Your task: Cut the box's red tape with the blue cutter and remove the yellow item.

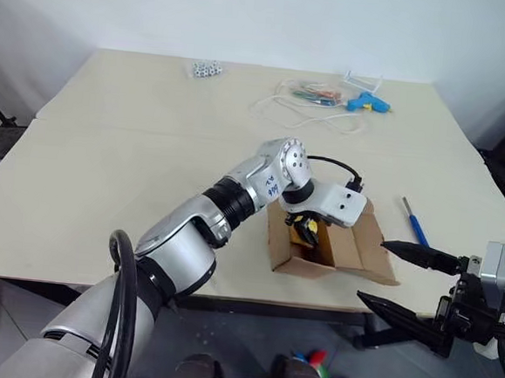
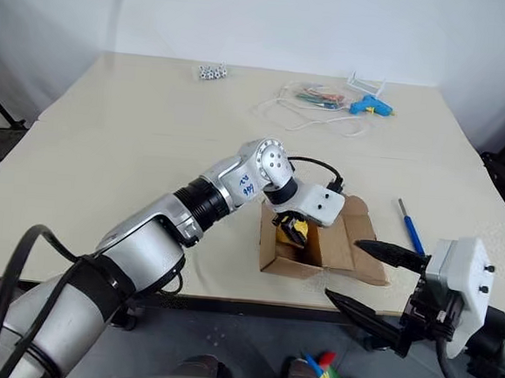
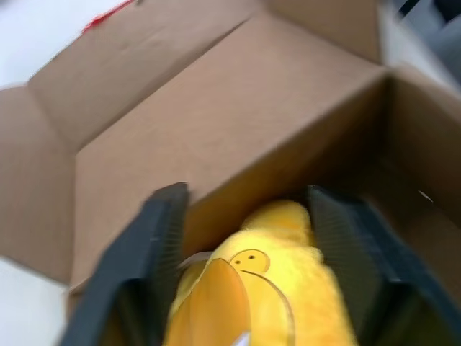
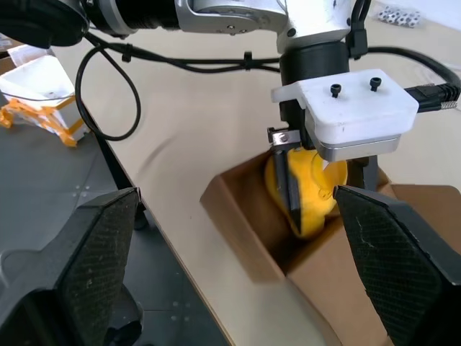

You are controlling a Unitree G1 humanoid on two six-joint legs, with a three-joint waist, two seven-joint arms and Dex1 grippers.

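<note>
The box lies open near the table's front edge, flaps spread. A strip of the red tape shows on one flap. My left gripper reaches down into the box, and its two black fingers press the sides of the yellow item, a round plush with a small face mark. The plush sits at rim height in the box. The blue cutter lies on the table right of the box. My right gripper hangs wide open off the table's front right, empty, pointing at the box.
At the table's far side lie a light-blue glue gun, a clear bag of coloured bits with a white cord and a small cluster of beads. A white and orange bin stands on the floor beside the table.
</note>
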